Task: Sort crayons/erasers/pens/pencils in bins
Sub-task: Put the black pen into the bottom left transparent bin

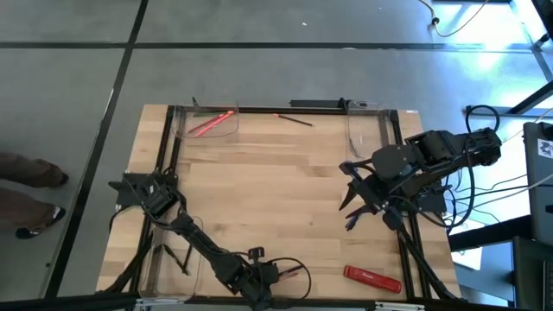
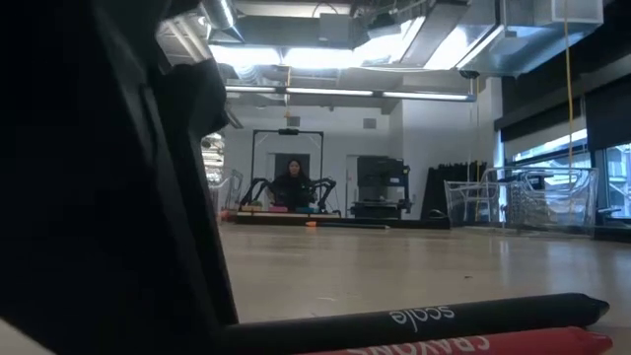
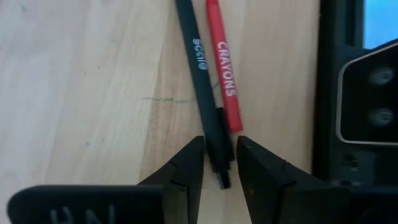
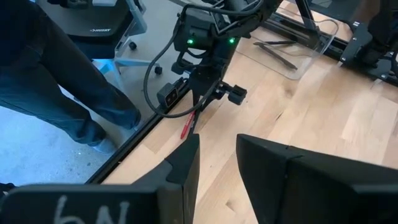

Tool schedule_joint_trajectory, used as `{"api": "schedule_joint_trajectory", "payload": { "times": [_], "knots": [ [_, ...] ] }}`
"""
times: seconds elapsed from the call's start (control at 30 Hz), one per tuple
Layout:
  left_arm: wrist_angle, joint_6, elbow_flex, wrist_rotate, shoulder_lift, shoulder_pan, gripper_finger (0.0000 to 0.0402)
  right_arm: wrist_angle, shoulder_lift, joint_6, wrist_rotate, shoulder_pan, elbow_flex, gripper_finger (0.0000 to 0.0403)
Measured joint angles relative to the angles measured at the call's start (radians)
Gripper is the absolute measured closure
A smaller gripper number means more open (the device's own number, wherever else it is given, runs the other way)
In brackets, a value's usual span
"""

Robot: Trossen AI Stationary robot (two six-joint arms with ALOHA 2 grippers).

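**Left claw straddles a black pen at the counter's near edge**

Three clear plastic bins sit on the pale wooden counter (image 1: 285, 181). The far-left bin (image 1: 212, 121) holds a couple of thin red-pink crayons lying at a slant. The far-right bin (image 1: 367, 130) shows nothing I can make out. The near-left bin (image 1: 177, 259) has thin dark sticks in it, probably pencils.

Down at the near edge, the left claw (image 3: 219, 165) has its fingers slightly apart on either side of the clip end of a slim black pen (image 3: 198, 81). Whether they press on it I cannot tell. A red crayon stick (image 3: 224, 74) marked CRAYONS lies just beside the pen, nearly parallel, both pointing lengthwise away from the claw.

The right claw (image 4: 217, 155) hangs over the counter's right side, fingers parted, holding nothing. A flat red bar (image 1: 373, 276) lies near the front right.
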Motion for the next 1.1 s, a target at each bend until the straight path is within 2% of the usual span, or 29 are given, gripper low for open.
{"api": "schedule_joint_trajectory", "payload": {
  "times": [0.9,1.1],
  "knots": [
    [0.009,-0.018,-0.001,-0.015,0.001,0.0,0.031,-0.001,0.0,0.0,0.0,0.0,0.0,0.0295],
    [-0.039,-0.073,0.001,-0.013,0.001,0.003,0.031,-0.001,0.0,0.0,0.0,0.0,0.0,0.0295]
  ]
}}
